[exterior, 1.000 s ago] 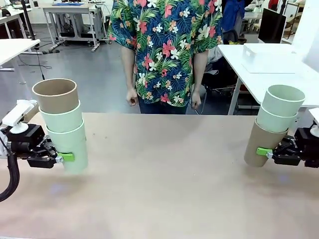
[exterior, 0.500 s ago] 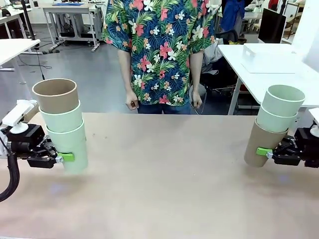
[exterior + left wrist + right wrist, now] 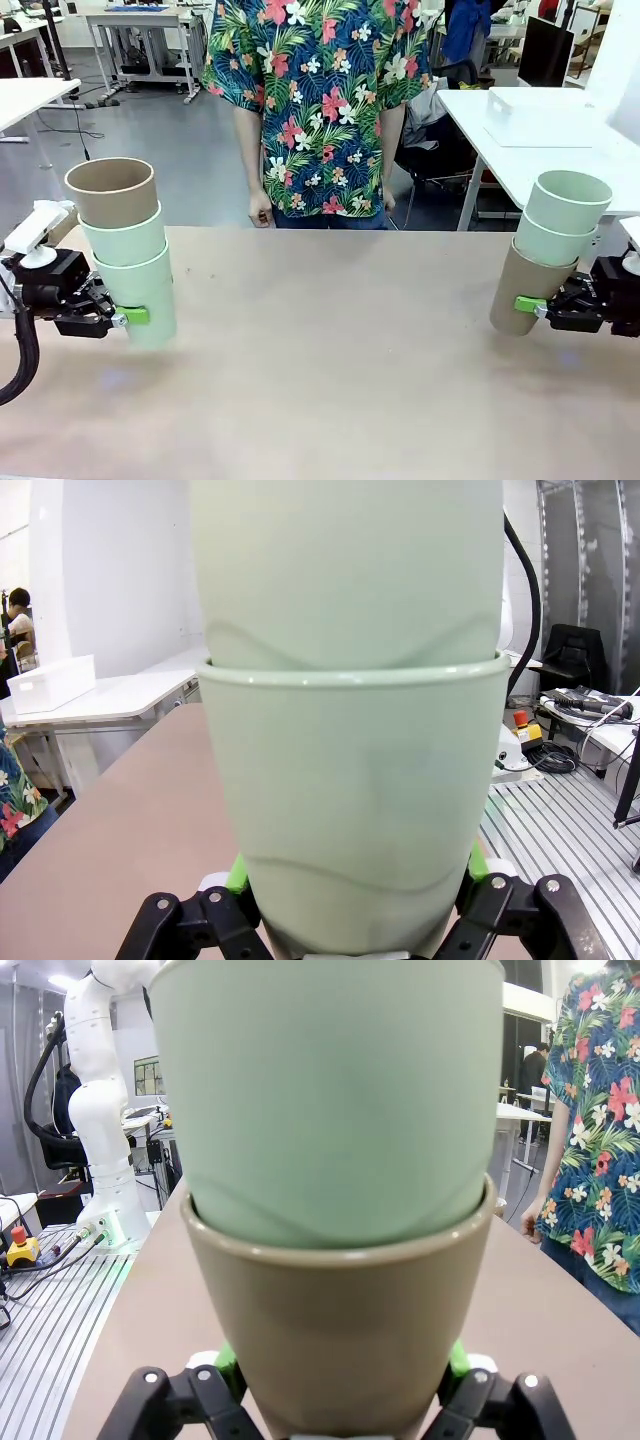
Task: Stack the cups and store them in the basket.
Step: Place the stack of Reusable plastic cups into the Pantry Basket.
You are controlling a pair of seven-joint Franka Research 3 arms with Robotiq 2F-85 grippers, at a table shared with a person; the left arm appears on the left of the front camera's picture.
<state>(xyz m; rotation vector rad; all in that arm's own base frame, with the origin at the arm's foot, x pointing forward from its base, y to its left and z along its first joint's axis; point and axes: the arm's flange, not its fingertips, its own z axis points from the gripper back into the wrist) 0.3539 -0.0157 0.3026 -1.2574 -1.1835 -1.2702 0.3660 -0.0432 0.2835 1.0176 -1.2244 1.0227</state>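
At the table's left edge my left gripper (image 3: pixel 128 317) is shut on the bottom mint cup (image 3: pixel 140 295) of a three-cup stack, with a second mint cup (image 3: pixel 124 238) and a tan cup (image 3: pixel 111 190) nested above. The left wrist view has that bottom mint cup (image 3: pixel 355 810) clamped between the green pads (image 3: pixel 237 872). On the far right my right gripper (image 3: pixel 532 304) is shut on a tan cup (image 3: pixel 523 288) holding two nested mint cups (image 3: pixel 565 204). The right wrist view has this tan cup (image 3: pixel 340 1320) with a mint cup (image 3: pixel 330 1090) inside it. The basket is out of view.
A person in a flowered shirt (image 3: pixel 315 100) stands at the far side of the table, hands down. The brown table top (image 3: pixel 330 350) lies bare between the two stacks. A white table with a white box (image 3: pixel 535 120) stands behind on the right.
Both arms and both cup stacks stay put. The person has shifted a little to the left.
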